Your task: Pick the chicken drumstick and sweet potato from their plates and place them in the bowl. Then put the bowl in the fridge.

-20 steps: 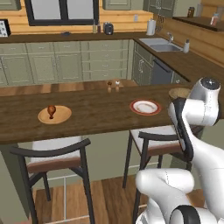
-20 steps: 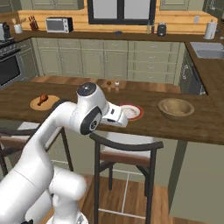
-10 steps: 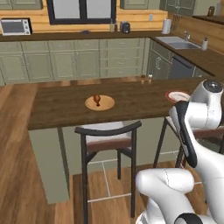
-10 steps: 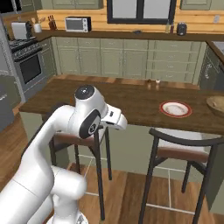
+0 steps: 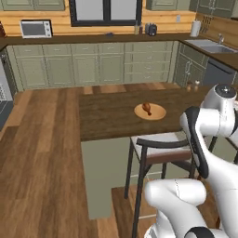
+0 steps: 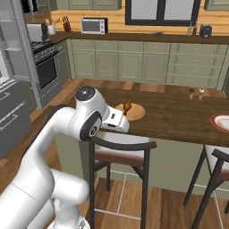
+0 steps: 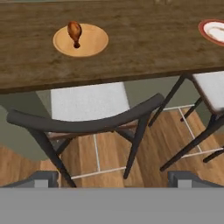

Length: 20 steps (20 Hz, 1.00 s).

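The chicken drumstick (image 7: 74, 31) lies on the flat wooden plate (image 7: 92, 43) on the dark wooden island; both also show in the left base view, drumstick (image 5: 146, 108) on plate (image 5: 155, 113), and in the right base view, drumstick (image 6: 127, 107) on plate (image 6: 134, 112). The white red-rimmed plate (image 7: 213, 31) sits far to the right (image 6: 221, 121); I cannot make out the sweet potato on it. My gripper (image 7: 113, 180) is open and empty, held off the island's near edge above a stool. The bowl is out of view. The grey fridge (image 6: 10, 103) stands at the far left.
A dark stool with a pale seat (image 7: 87, 114) stands under my hand, tucked against the island (image 5: 158, 148). A second stool (image 7: 210, 87) is to its right. Small shakers (image 6: 197, 92) stand at the island's far edge. A stove (image 6: 44, 67) stands along the left wall and green cabinets line the back wall.
The whole picture has shifted: the base has driven left along the island, so the wooden plate now sits ahead and the white plate is at the right edge. The gripper stays open.
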### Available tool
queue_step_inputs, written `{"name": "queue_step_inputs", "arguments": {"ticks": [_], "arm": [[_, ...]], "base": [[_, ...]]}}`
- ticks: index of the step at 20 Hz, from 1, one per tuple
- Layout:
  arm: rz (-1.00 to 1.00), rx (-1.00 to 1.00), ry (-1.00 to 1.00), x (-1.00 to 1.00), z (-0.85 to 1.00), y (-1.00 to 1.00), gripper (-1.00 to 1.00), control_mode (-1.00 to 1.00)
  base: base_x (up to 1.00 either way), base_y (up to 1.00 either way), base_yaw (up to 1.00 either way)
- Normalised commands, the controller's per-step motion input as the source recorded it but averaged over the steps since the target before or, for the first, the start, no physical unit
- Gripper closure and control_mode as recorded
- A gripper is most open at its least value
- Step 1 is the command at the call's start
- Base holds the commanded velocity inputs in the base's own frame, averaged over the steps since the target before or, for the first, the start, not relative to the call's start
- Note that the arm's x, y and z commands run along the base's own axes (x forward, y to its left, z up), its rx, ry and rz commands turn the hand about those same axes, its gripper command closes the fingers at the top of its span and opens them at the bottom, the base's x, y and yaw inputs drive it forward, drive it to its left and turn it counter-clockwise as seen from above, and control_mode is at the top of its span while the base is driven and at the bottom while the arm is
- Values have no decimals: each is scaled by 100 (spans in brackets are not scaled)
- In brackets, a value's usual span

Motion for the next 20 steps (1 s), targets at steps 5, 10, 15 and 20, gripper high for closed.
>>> {"name": "queue_step_inputs", "arguments": {"ticks": [5,10,15,20], "arm": [[0,0,0,0,0,0,-100,100],[0,0,0,0,0,0,-100,100],[5,0,0,100,-4,35,-100,-100],[8,0,1,100,-18,37,-100,-100]], "base": [[100,0,4],[100,11,0],[0,0,0],[0,0,0]]}}
